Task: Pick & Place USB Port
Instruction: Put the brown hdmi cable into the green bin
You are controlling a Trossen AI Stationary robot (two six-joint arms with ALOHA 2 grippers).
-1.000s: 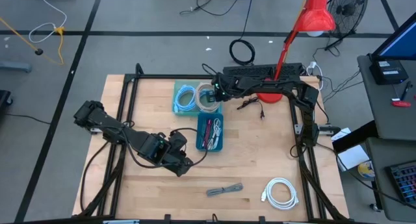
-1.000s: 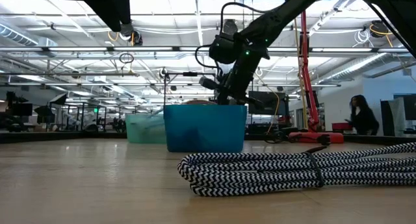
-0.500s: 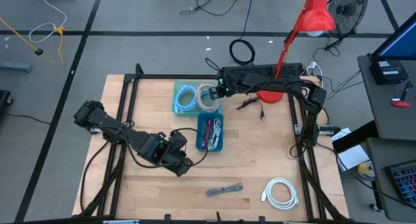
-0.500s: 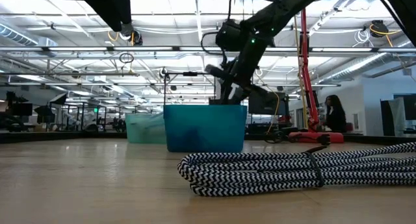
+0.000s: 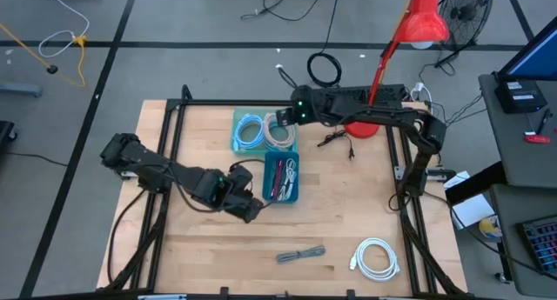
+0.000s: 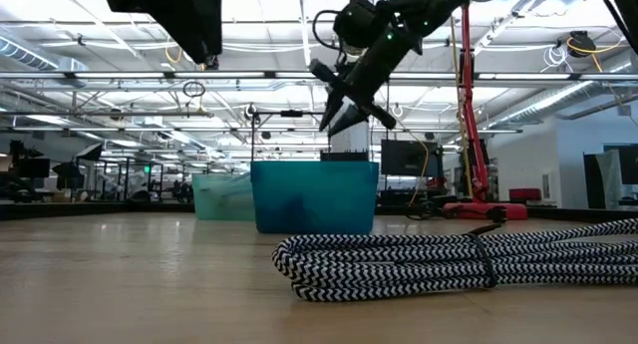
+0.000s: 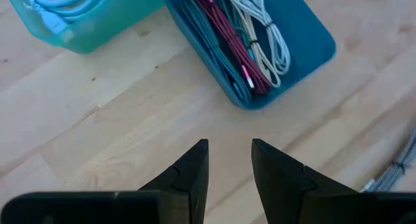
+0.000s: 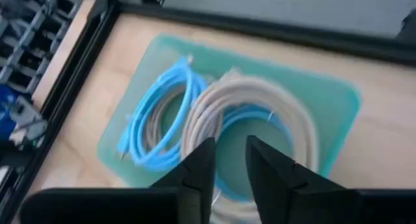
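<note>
So the right gripper [image 6: 344,110] has lifted off the teal tray [image 5: 252,131], fingers slightly apart, nothing in them; beige cable [image 8: 250,123] dropped there, looks done. Left gripper [image 7: 229,160], also parted and empty, moves toward the blue bin [image 5: 280,180].

Cables: white coil [image 5: 378,256] and striped bundle [image 5: 301,255] loose on table; blue and beige coils [image 8: 214,126] in teal bin [image 8: 338,100]; mixed cables [image 7: 244,42] in blue bin [image 7: 312,39].
</note>
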